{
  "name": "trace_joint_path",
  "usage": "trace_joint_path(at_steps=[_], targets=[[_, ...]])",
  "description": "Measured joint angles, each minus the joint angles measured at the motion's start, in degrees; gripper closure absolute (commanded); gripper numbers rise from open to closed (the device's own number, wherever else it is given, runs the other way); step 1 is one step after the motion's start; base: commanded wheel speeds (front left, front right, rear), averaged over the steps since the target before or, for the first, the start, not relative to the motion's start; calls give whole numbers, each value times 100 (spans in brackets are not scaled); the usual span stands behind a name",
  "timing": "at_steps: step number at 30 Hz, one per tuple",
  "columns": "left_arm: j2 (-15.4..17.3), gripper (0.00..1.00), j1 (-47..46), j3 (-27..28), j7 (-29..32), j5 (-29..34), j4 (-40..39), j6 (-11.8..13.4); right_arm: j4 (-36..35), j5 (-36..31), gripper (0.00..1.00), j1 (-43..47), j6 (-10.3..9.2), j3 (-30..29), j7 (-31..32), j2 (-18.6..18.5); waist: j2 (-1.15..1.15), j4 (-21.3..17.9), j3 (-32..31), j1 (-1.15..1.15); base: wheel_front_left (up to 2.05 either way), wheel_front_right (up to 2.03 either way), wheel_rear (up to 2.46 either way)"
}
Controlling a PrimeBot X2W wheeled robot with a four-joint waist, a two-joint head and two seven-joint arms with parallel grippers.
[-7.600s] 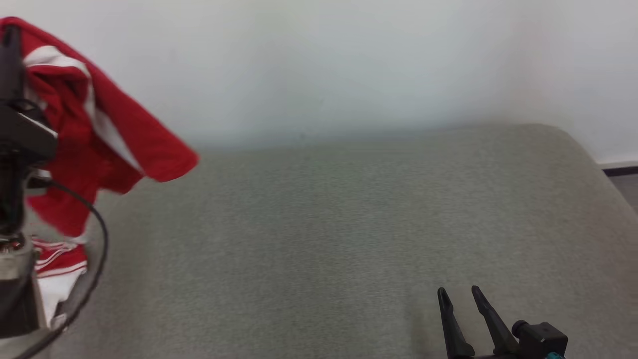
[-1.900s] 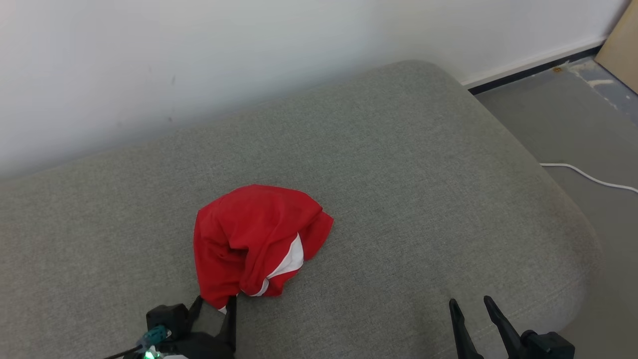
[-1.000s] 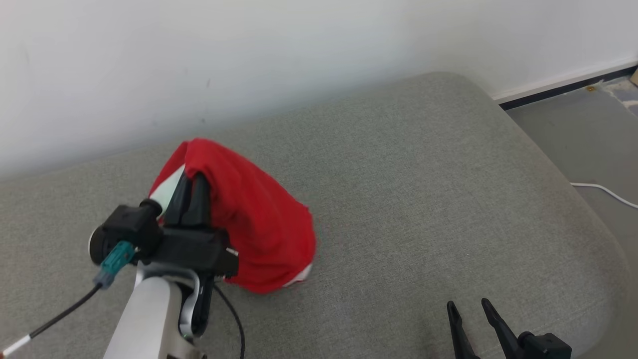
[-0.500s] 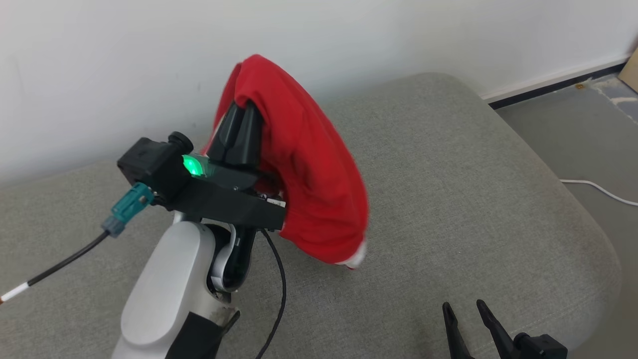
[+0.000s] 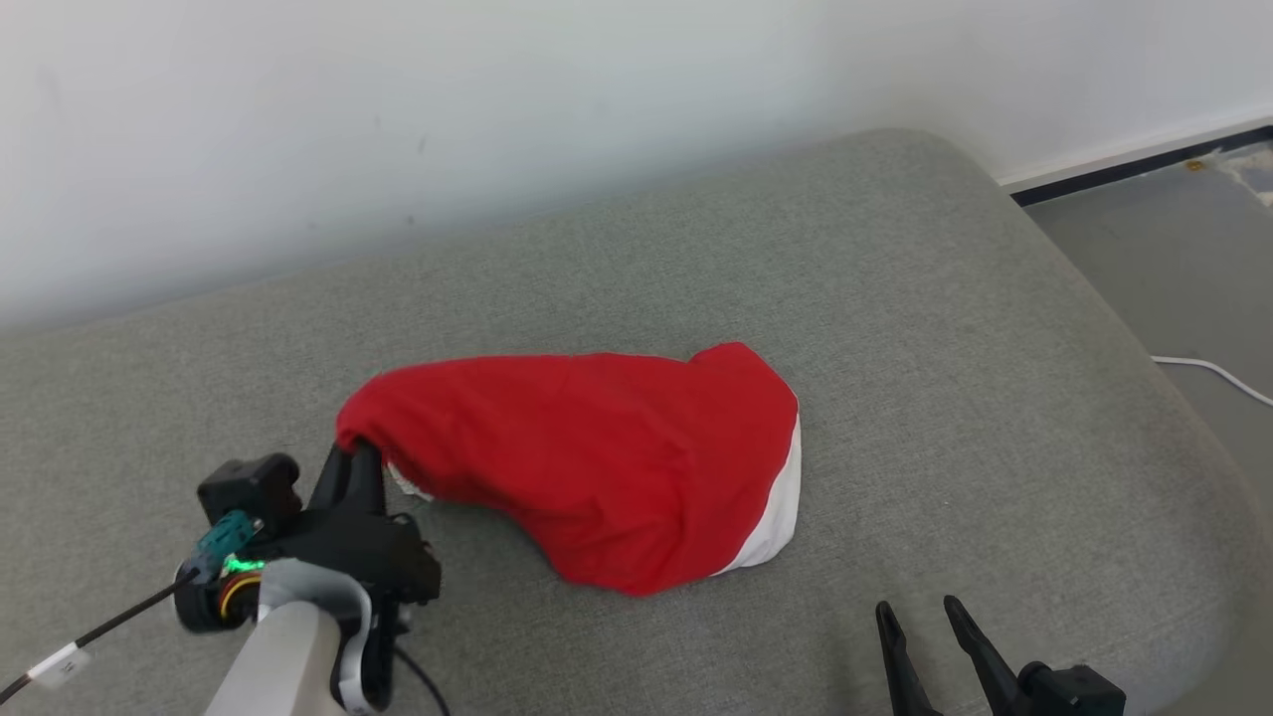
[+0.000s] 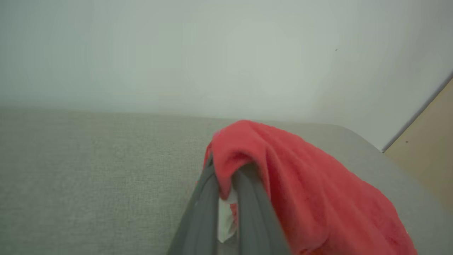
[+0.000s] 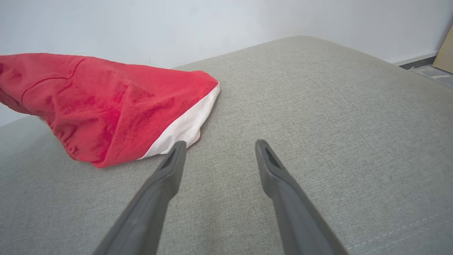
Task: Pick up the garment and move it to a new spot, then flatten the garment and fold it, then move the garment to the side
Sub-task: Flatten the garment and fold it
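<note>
Head view — left claw (image 5: 359,455) pinching garment (image 5: 597,467)

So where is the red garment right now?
In the head view the red garment lies on the grey cushion, just left of centre, its left end pinched in the shut left gripper; the open right gripper sits apart, lower right.

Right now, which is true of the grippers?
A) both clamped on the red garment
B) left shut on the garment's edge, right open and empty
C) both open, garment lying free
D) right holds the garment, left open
B: the left gripper is pinched on one end of the red garment, while the right gripper has its fingers spread above the grey cushion, clear of the cloth.
</note>
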Motion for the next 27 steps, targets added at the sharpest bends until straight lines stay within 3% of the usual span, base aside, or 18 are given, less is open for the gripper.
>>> trace_joint_path(at_steps=[2, 3, 4, 5, 10, 15, 24, 27], targets=[[36, 100, -4, 78, -9, -16, 304, 35, -4, 0, 0, -18, 0, 22, 5, -3, 0, 38, 9, 0, 0, 0, 0], [52, 84, -9, 107, -16, -9, 445, 75, -10, 0, 0, -31, 0, 41, 7, -4, 0, 52, 11, 0, 0, 0, 0], [59, 9, -24, 135, -25, 3, 569, 141, -13, 0, 0, -44, 0, 64, 9, -4, 0, 61, 10, 0, 0, 0, 0], [79, 0, -37, 156, -26, 18, 709, 163, -15, 2, 0, -54, 0, 86, 13, -5, 0, 62, 8, 0, 0, 0, 0], [159, 0, -77, 133, -33, 107, 1278, 201, -16, 41, 0, -81, 0, 148, 49, -25, 0, 25, -4, 0, 0, 0, 0], [187, 0, -7, 92, -43, 140, 1602, 68, -11, 81, 0, -54, 0, 77, 49, -63, 0, 73, -44, 0, 0, 0, 0], [197, 0, 770, 120, -49, 469, 821, 70, -40, 83, 0, 31, 0, 35, 52, -55, 0, 338, -138, 0, 0, 0, 0], [78, 0, 1045, -101, -49, 606, 566, -90, -47, 82, 0, 49, 0, 14, 54, -46, 0, 423, -168, 0, 0, 0, 0]])
